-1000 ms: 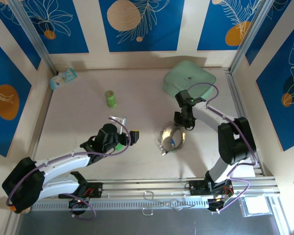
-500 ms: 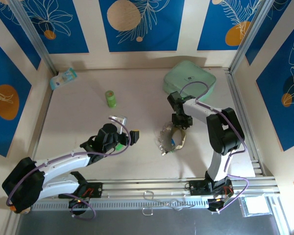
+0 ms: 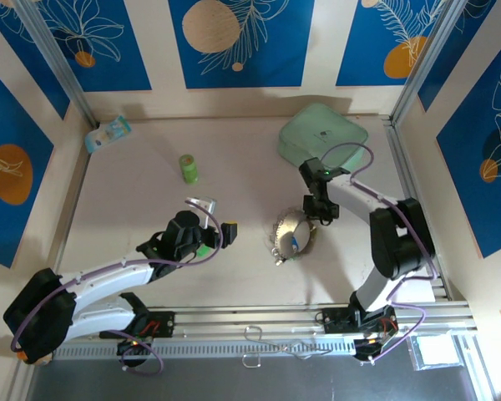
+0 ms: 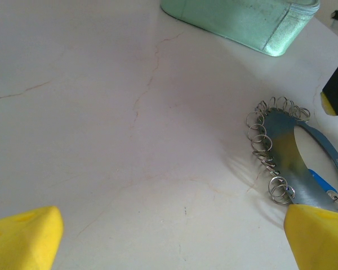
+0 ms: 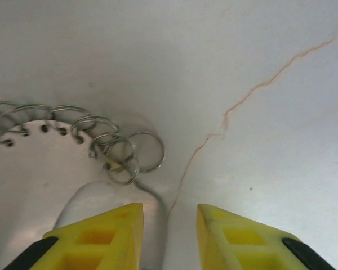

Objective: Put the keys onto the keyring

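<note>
Left of the keyring (image 3: 294, 227), well apart from it, the left fingers (image 4: 23, 237) stand spread wide with nothing between them. The keyring lies flat on the tabletop (image 3: 150, 200), a silver plate edged with small wire rings (image 5: 119, 153), with a blue piece (image 4: 322, 182) on it. At its far right edge hover the right fingers (image 5: 96, 236), partly spread and clamping nothing.

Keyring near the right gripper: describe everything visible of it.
The keyring is a flat, shiny metal plate curved like a crescent, with holes punched along its outer edge and small silver wire rings threaded through them. It lies on the pale table, right of centre. A blue piece shows in its opening. The right gripper hangs by its plain edge, jaws apart; contact cannot be judged.
</note>
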Available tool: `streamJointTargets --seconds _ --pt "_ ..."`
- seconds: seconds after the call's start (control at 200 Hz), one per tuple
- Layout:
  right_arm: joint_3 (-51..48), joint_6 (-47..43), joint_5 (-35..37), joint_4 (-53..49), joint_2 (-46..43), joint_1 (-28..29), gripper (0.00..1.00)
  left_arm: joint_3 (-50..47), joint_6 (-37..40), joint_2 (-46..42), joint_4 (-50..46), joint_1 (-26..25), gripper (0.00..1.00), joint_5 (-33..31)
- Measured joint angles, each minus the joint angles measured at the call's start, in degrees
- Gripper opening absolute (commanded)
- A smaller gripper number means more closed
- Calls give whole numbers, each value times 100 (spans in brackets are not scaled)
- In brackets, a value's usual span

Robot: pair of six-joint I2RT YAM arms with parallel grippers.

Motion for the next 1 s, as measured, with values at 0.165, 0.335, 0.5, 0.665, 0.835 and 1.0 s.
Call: streamJointTargets --seconds 0.165,0.335,0.5,0.665,0.835,1.0 --pt "-240 48 -1040 483 -393 -540 35 0 0 -68 -2 0 100 0" --pt "-330 48 -1659 837 -341 -726 34 0 -2 -151 -2 0 100 -2" --pt "-450 48 -1969 1023 -162 -824 31 0 -2 -164 -4 0 100 -2" --pt "-490 61 -2063 1049 -37 -844 30 0 -2 -164 -2 0 100 -2" --pt "-490 66 -1996 1045 -26 -844 30 0 -2 -164 -2 0 100 -2" --pt "-490 66 -1958 1047 129 -844 29 0 -2 -164 -2 0 100 -2"
